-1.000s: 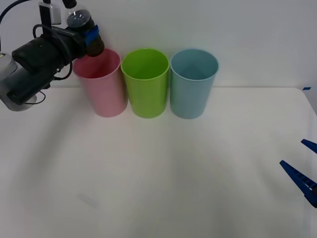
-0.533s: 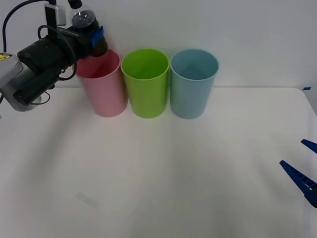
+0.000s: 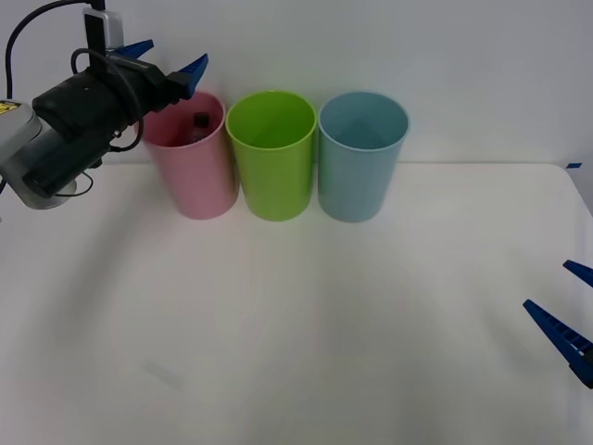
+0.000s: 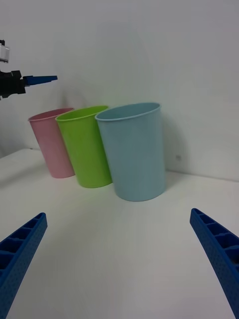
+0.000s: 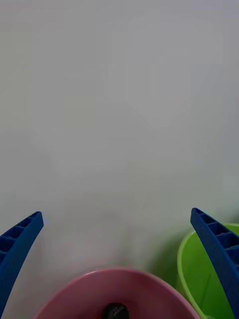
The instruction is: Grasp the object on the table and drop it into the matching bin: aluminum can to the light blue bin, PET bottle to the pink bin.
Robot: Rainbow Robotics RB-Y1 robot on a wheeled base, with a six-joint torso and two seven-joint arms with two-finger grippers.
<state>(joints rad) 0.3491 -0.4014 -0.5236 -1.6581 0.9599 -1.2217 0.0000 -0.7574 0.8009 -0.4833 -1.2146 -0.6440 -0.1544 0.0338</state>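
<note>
**Well, your bottle is in the pink bin**

Your left gripper hovers just above the tall, smooth pink plastic bin, ribbed blue fingers spread wide, holding nothing. Look inside: the small clear PET bottle with dark liquid and black cap sits within the bin. Release looks done; next, I'd say, you lift that arm clear. Your right gripper waits open over the plain white table's right edge
</note>
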